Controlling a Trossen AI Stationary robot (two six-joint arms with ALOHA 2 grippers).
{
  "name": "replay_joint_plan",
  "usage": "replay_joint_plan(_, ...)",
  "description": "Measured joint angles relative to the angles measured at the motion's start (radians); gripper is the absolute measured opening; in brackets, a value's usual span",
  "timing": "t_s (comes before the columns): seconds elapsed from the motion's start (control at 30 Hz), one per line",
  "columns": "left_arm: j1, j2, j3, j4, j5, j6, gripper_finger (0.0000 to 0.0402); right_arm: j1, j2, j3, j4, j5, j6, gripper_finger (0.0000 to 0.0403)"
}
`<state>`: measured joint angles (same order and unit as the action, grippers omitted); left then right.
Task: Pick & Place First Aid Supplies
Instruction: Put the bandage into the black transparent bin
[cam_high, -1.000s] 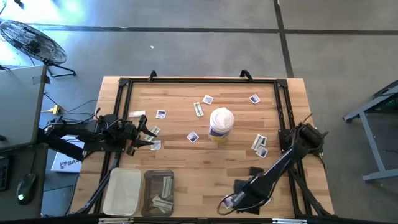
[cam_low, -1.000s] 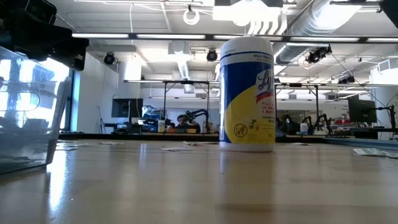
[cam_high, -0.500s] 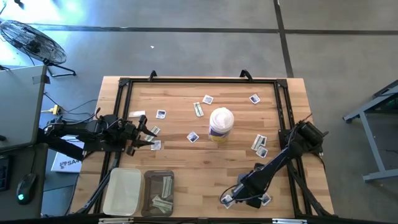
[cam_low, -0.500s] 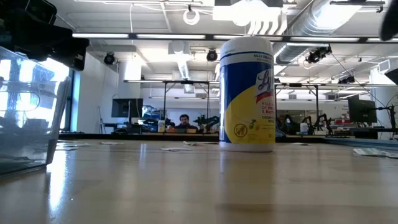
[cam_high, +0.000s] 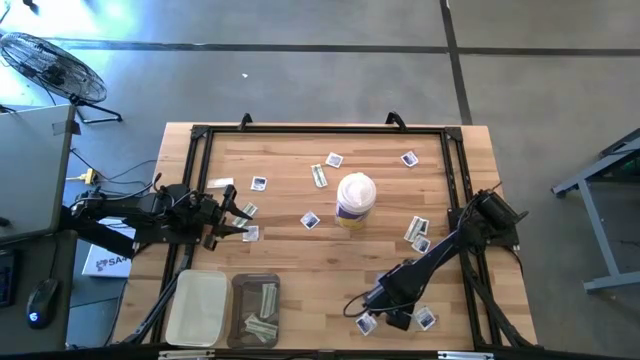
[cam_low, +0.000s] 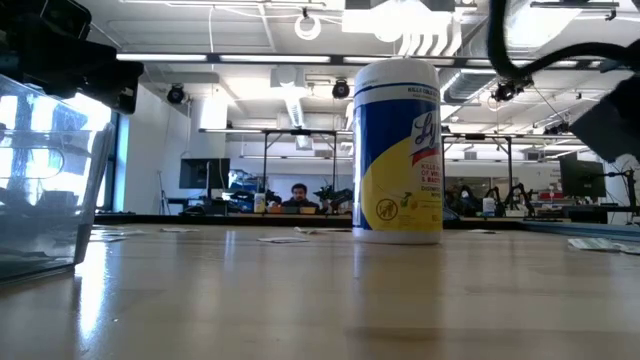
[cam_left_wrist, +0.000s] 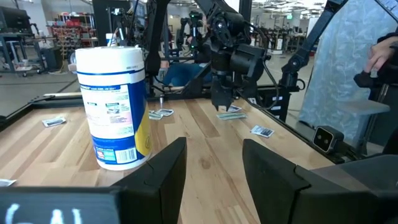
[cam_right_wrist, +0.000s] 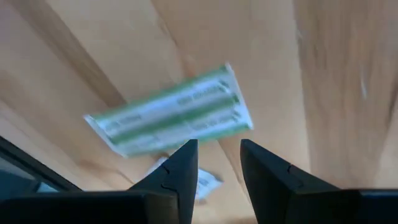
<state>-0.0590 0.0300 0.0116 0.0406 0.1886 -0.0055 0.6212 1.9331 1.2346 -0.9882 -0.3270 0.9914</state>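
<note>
The right gripper hovers low over the near right part of the wooden bench, its dark fingers parted by a narrow gap and gripping nothing. In the right wrist view a narrow pale green-white strip packet lies flat on the wood just ahead of the fingertips, its long axis crosswise to the fingers and slightly tilted. A small square white packet with blue print lies partly hidden between the fingers.

In the high view two square packets lie near that gripper at the bench's near edge. More square packets and strip packets are scattered around the white-lidded cylindrical canister standing upright near the bench's middle. Several green-white strips lie in the dark rectangular tray at the near left, mostly with long axes crosswise or slanted; beside it sits a pale rectangular tray.

The left gripper waits at the left side of the bench with its fingers partly open and empty, pointing towards the canister, with small packets lying by its tips.
</note>
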Motion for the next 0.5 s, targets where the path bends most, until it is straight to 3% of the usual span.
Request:
replay_joint_plan(0.17,0.000,0.000,0.000,0.000,0.000,0.000,0.0154,0.000,0.000,-0.005,0.019,0.041,0.042,0.0115)
replay_joint_plan(0.5,0.000,0.000,0.000,0.000,0.004,0.000,0.0154,0.000,-0.003,-0.091,0.044,-0.013,0.108,0.0115)
